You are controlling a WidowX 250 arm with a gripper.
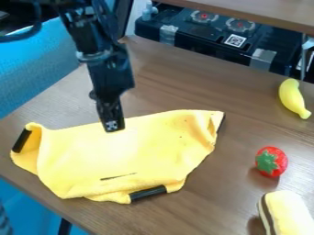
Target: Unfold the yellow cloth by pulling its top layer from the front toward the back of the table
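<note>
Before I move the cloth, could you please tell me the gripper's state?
Gripper: at the yellow cloth; nearly closed, not gripping it.

1 yellow cloth [141, 151] w/ at least 2 black strips [148, 193], 1 toy banana [292, 97], 1 toy strawberry [280, 161], 1 pale toy block [290, 213] w/ 1 dark stripe, 1 gripper [112, 125]. Behind: 2 round parts [203, 17], 1 b/w code tag [235, 39], 2 tape pcs [263, 59].
</note>
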